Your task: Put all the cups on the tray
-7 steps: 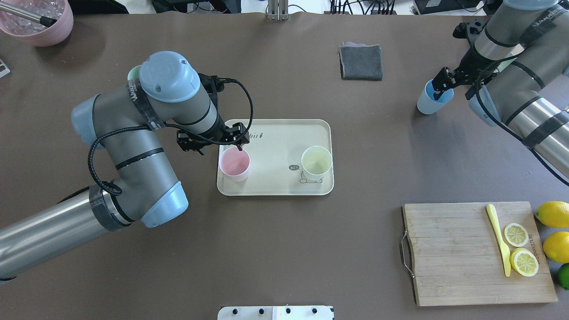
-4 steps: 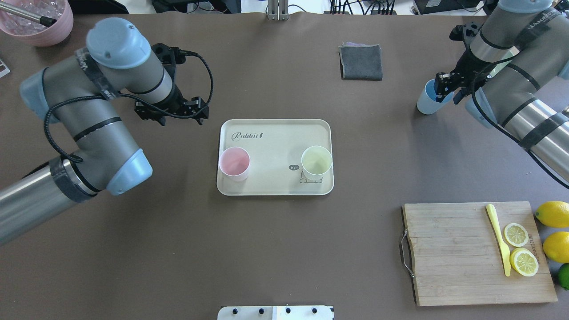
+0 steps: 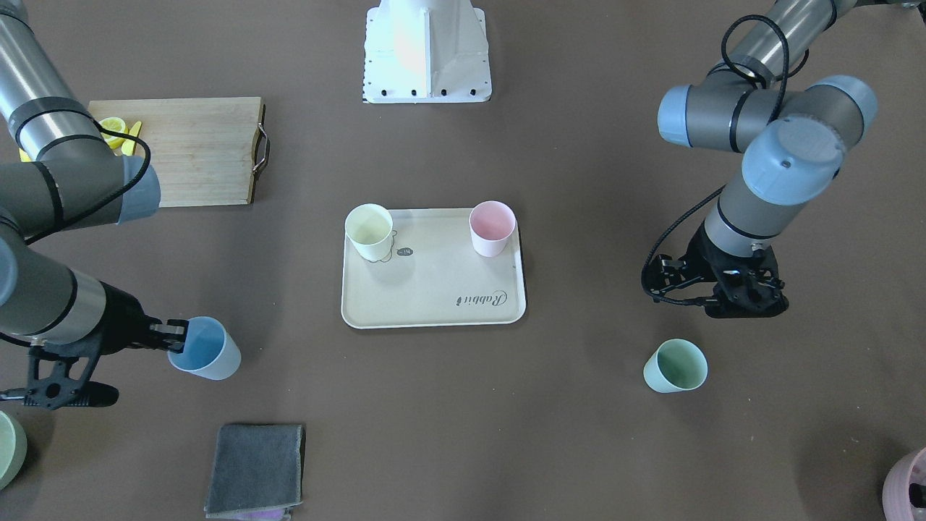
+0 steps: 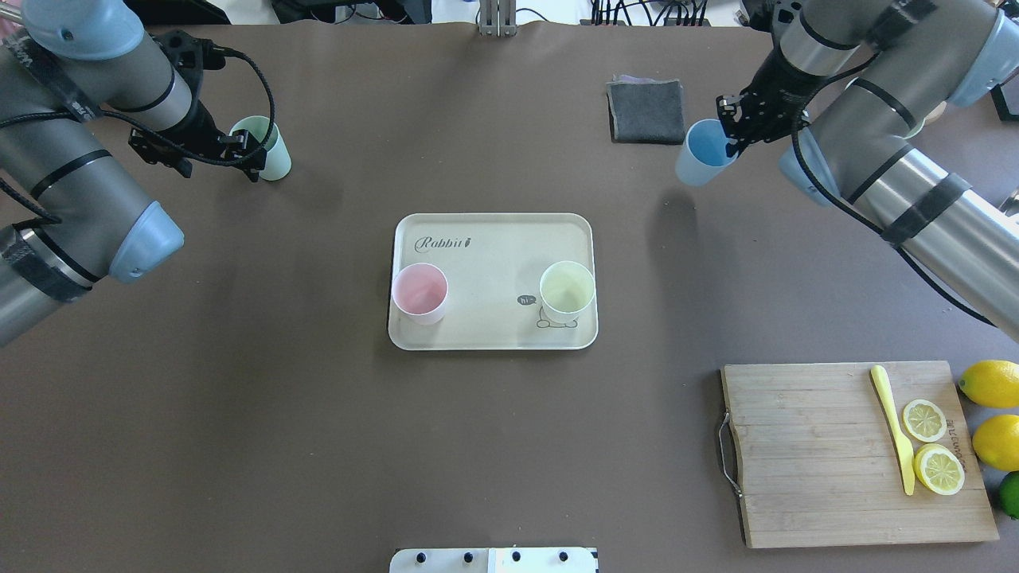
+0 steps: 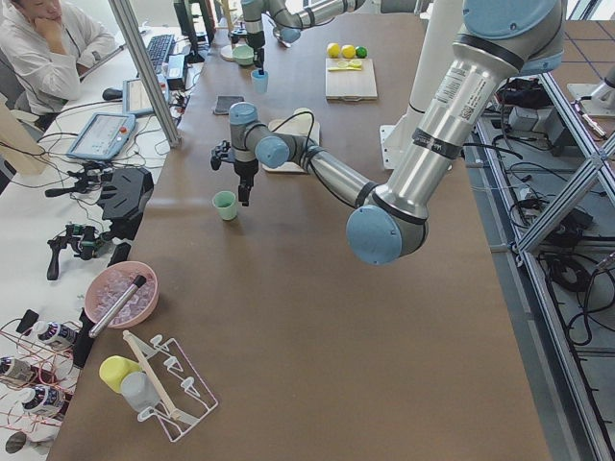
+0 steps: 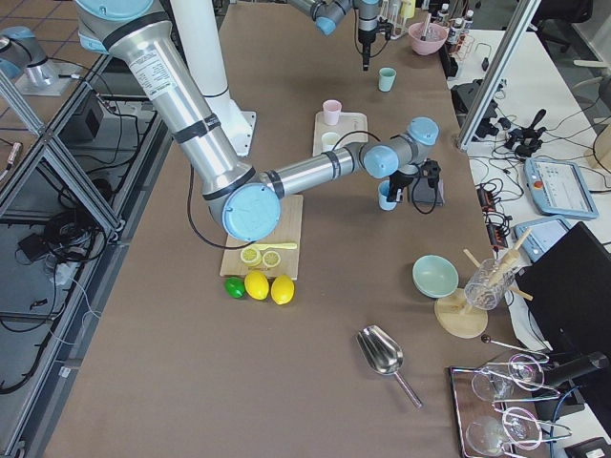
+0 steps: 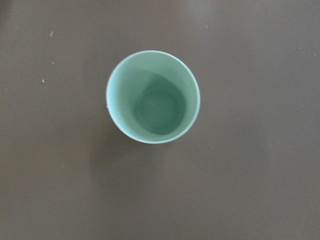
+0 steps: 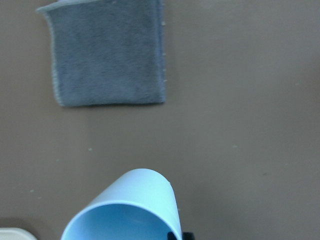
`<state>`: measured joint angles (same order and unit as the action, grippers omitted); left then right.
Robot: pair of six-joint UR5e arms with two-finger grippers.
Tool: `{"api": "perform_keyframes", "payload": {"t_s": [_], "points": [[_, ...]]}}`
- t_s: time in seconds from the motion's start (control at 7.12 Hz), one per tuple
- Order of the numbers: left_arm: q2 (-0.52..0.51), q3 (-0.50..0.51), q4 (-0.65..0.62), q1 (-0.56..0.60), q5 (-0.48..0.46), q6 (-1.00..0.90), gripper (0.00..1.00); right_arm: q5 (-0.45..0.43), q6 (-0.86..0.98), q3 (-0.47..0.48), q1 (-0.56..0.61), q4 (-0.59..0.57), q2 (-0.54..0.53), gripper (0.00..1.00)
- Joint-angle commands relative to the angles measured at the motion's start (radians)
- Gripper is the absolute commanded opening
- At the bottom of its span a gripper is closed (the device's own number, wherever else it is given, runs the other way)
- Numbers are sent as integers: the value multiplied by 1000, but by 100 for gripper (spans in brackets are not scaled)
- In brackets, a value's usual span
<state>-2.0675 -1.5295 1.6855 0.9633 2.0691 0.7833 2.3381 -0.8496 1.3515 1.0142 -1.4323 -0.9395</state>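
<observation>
- The tray [image 4: 493, 263] is lying flat at the centre of the overhead view. Its long axis is running left to right, and the "Rabbit" script is sitting at its upper left corner.
- The pink cup [image 4: 419, 293] and the pale yellow cup [image 4: 567, 291] are standing upright on the tray's lower left and lower right, mouths up (the yellow one is covering part of the bear drawing).
- The right gripper [image 4: 728, 139] is pinching the rim of the blue cup [image 4: 700, 167] in the upper right of the overhead view, just beside the grey cloth [image 4: 646, 111]. The cup is tilting, and its shadow is falling apart from it.
- The green cup [image 4: 275, 155] is standing upright in the upper left, well apart from the tray. The left gripper [image 4: 247, 159] is hanging just beside it, its wrist camera looking straight down into the cup. Its jaws are standing wide open.
- A brown table [image 4: 318, 446] is carrying everything. A cutting board [image 4: 812, 461] with lemon slices is lying at the lower right, with whole lemons [image 4: 991, 383] at the frame's edge.
- An operator [image 5: 43, 38] is sitting at a side desk, upper left of the exterior left view.
- A second ago the left gripper was at the pink cup. It has since been travelling up and left to the green cup, while the blue cup has been shifting leftward toward the cloth. The tray and its two cups are keeping their places.
</observation>
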Motion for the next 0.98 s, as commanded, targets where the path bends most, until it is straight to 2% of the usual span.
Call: {"api": "perform_keyframes", "payload": {"t_s": [0.0, 0.28, 0.56, 0.7, 0.84], "points": [[-66, 180, 110, 43, 13, 7, 97, -8, -184, 70, -118, 7, 51, 0], [-112, 241, 114, 57, 36, 8, 97, -78, -250, 97, -230, 21, 50, 0], [-128, 326, 205, 55, 36, 8, 89, -94, -258, 97, -287, 23, 47, 0], [-128, 330, 209, 48, 36, 42, 58, -105, -258, 95, -298, 23, 47, 0], [-128, 330, 210, 34, 34, 50, 24, -109, -252, 97, -293, 32, 48, 98]]}}
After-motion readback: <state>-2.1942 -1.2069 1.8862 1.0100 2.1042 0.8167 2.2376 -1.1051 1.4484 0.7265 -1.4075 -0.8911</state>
